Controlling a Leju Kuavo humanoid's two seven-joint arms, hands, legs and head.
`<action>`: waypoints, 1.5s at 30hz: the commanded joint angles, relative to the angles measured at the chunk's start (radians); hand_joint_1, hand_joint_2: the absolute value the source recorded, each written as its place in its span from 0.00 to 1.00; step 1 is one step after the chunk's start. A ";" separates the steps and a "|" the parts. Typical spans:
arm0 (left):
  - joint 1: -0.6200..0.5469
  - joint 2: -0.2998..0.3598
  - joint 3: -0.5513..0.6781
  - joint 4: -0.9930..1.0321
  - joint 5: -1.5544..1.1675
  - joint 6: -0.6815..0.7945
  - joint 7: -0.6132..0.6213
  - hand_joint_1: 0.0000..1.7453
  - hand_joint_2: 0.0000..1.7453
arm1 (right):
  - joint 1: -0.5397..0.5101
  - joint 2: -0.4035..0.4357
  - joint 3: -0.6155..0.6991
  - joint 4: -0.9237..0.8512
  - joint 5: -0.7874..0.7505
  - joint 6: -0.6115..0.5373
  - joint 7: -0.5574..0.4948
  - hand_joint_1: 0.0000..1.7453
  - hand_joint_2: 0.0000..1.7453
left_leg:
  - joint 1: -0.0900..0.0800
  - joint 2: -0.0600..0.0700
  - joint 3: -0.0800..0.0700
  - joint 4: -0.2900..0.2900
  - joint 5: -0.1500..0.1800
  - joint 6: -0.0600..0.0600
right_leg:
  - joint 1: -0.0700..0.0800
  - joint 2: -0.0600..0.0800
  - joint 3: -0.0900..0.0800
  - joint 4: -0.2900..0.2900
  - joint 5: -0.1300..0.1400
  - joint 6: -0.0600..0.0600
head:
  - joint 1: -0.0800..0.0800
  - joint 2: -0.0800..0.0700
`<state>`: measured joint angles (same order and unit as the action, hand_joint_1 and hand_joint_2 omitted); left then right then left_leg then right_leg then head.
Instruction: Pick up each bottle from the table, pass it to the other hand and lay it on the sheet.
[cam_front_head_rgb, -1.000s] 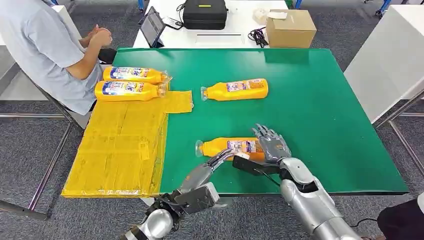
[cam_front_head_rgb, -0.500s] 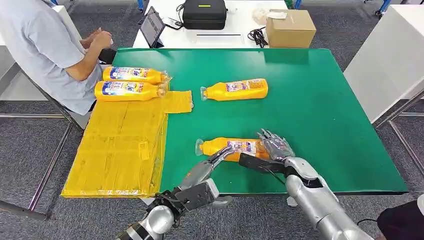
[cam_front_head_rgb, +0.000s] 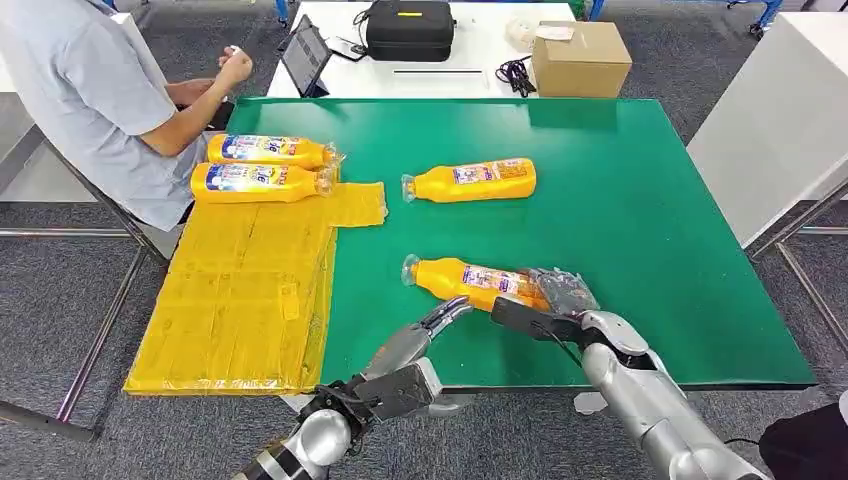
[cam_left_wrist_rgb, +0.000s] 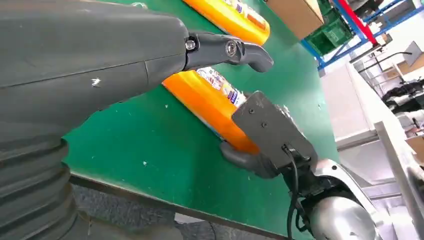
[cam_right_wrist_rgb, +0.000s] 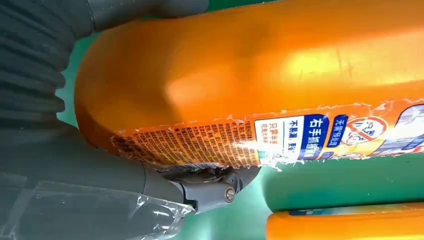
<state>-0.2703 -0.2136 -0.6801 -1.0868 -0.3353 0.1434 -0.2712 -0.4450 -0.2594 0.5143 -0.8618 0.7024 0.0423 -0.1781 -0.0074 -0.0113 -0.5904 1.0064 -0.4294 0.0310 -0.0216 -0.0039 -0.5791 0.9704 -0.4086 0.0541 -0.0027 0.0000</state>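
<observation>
Head view: right hand grips the near bottle by its base.
Its capped end points toward the yellow sheet; left hand hovers beside it, fingers apart and empty.

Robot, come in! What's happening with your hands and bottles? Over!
Right hand grips near bottle. Left hand open, close by. Two bottles on sheet. Nothing in the way.
</observation>
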 joint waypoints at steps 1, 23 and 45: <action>-0.061 0.008 -0.044 0.086 0.023 -0.003 -0.021 0.00 1.00 | 0.015 0.000 -0.018 0.110 -0.093 0.056 -0.060 1.00 1.00 | 0.002 -0.002 0.002 -0.001 0.000 -0.002 | 0.002 -0.003 0.004 -0.002 0.000 -0.003 | 0.000 0.000; 0.120 -0.047 0.199 -0.138 0.727 0.389 -0.330 0.00 1.00 | 0.340 0.239 -0.206 -0.463 -0.405 -0.135 -0.210 1.00 1.00 | 0.003 0.001 -0.004 -0.001 -0.002 -0.002 | 0.003 0.001 -0.004 0.001 -0.001 -0.002 | 0.000 0.000; 0.061 0.038 0.041 0.007 0.916 -0.328 -0.161 0.00 1.00 | 0.221 0.216 -0.046 -0.273 -0.528 0.170 -0.360 1.00 1.00 | 0.001 0.002 -0.005 -0.002 0.000 -0.001 | 0.001 0.002 -0.005 -0.001 0.000 -0.002 | 0.000 0.000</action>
<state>-0.1239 -0.2495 -0.5402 -1.2157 0.5962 0.0425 -0.4700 -0.1109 -0.0130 0.3640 -1.3557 0.1675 0.0707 -0.4818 -0.0068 -0.0114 -0.5991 1.0055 -0.4295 0.0309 -0.0213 -0.0039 -0.5871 0.9709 -0.4089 0.0538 -0.0027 0.0000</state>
